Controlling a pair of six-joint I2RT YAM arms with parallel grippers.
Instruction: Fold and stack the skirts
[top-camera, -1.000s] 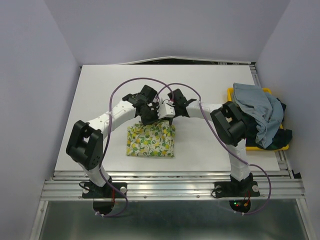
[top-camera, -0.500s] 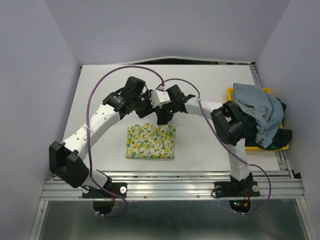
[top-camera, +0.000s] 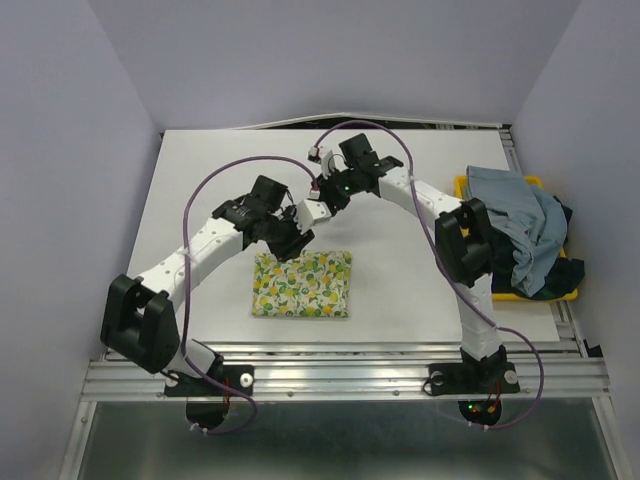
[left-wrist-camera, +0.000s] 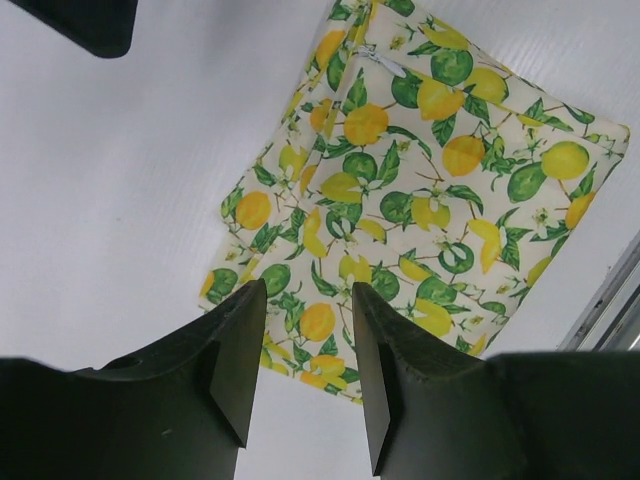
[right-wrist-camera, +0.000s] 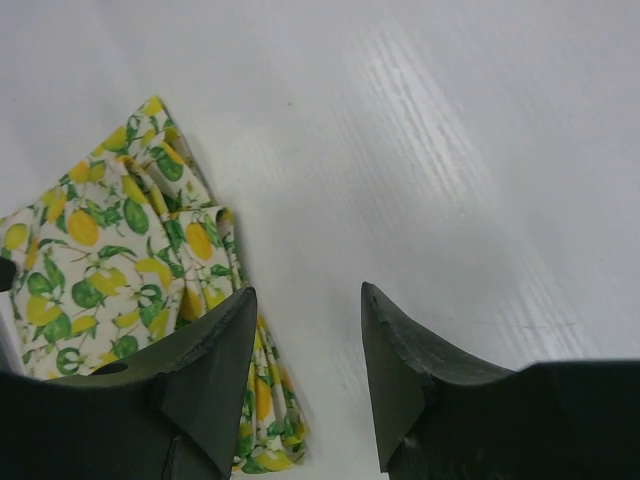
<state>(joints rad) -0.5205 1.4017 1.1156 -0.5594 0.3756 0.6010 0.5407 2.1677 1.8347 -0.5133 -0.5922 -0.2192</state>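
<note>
The lemon-print skirt (top-camera: 302, 284) lies folded in a flat rectangle on the white table, near the front middle. It also shows in the left wrist view (left-wrist-camera: 400, 200) and the right wrist view (right-wrist-camera: 110, 260). My left gripper (top-camera: 288, 240) (left-wrist-camera: 308, 290) hovers open just above its far left edge, holding nothing. My right gripper (top-camera: 312, 206) (right-wrist-camera: 309, 290) is open too, raised over bare table just beyond the skirt's far edge. The light blue-grey skirt (top-camera: 510, 210) lies crumpled over the dark plaid skirt (top-camera: 563, 220) at the right.
A yellow tray (top-camera: 560, 293) at the table's right edge holds the two crumpled skirts. Both arms arch over the table's middle, their purple cables looping above. Grey walls stand on the left, right and back.
Both grippers have opened and let go of the lemon skirt's far edge. The right gripper has lifted and drawn back toward the far side. The left arm has risen a little.
</note>
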